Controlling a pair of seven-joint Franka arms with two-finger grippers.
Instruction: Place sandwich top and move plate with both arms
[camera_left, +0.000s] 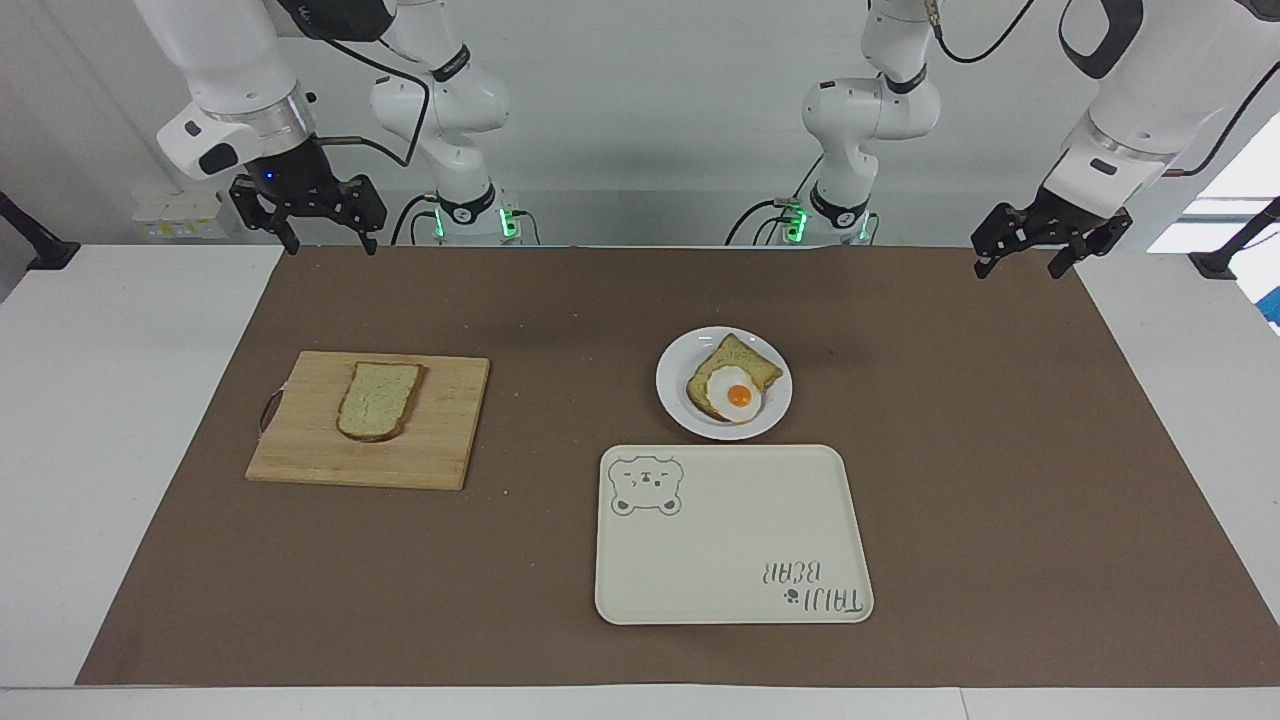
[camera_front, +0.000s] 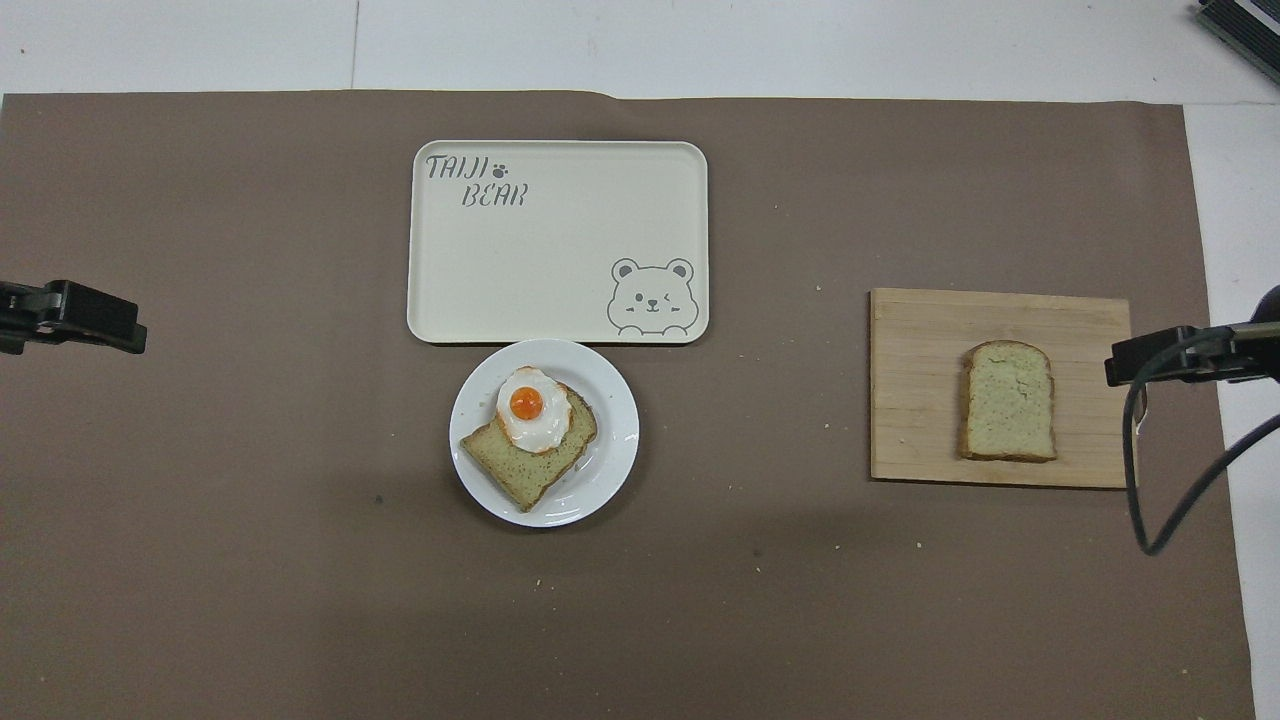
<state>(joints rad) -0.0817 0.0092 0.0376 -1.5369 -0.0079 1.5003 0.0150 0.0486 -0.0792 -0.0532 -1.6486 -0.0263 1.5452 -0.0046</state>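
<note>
The sandwich top (camera_left: 378, 400) lies flat on a wooden cutting board (camera_left: 440, 430) toward the right arm's end; it also shows in the overhead view (camera_front: 1008, 400). The small white plate (camera_left: 775, 405) sits mid-table and bears a bread slice with a fried egg (camera_left: 738, 392). The plate also shows in the overhead view (camera_front: 612, 462). My right gripper (camera_left: 331, 244) hangs open and empty, high over the mat's side at the right arm's end, by the board. My left gripper (camera_left: 1018, 270) hangs open and empty, high over the mat's side at the left arm's end.
A cream tray with a bear drawing (camera_left: 730, 540) lies just farther from the robots than the plate, almost touching it. A brown mat (camera_left: 560, 300) covers the table. A black cable (camera_front: 1150, 500) hangs from the right arm beside the board.
</note>
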